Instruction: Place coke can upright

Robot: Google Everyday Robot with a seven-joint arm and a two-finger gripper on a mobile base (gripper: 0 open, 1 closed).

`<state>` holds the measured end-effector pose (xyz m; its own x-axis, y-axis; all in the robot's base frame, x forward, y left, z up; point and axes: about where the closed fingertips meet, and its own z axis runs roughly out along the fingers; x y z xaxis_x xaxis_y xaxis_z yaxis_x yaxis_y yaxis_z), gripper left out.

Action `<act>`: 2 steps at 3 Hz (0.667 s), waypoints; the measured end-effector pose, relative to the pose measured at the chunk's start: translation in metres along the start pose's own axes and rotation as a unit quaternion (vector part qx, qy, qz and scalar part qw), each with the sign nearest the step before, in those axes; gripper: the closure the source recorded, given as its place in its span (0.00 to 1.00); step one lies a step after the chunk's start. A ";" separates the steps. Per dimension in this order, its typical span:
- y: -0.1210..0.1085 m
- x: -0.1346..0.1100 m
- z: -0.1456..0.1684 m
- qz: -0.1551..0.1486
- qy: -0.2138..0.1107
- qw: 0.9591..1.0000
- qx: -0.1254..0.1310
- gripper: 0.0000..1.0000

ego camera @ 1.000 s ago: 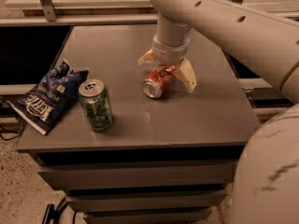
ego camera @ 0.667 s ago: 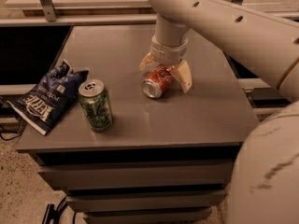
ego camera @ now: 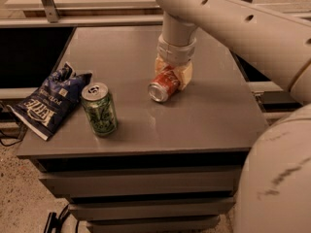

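Note:
The coke can [ego camera: 162, 87], red-orange with white script, lies on its side near the middle of the grey table [ego camera: 209, 115], its silver top facing the front left. My gripper [ego camera: 171, 78] comes down from above on the big white arm and its cream fingers [ego camera: 185, 75] sit against both sides of the can's rear half. The can still rests on the tabletop.
A green patterned can [ego camera: 99, 109] stands upright at the front left. A blue chip bag [ego camera: 47, 102] lies at the table's left edge, partly overhanging. My arm's white bulk fills the right side [ego camera: 277, 178]. A rail runs behind the table.
The fingers were spread wide on either side of the lying can and have closed in onto it. The can has stayed in place on the table.

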<state>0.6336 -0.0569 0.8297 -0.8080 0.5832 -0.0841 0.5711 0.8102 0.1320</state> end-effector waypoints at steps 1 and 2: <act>0.000 0.000 -0.002 0.000 0.000 1.000 0.000 0.59; 0.000 0.000 -0.002 0.000 0.000 1.000 0.000 0.62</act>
<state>0.6336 -0.0569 0.8320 -0.8081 0.5830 -0.0839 0.5709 0.8103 0.1320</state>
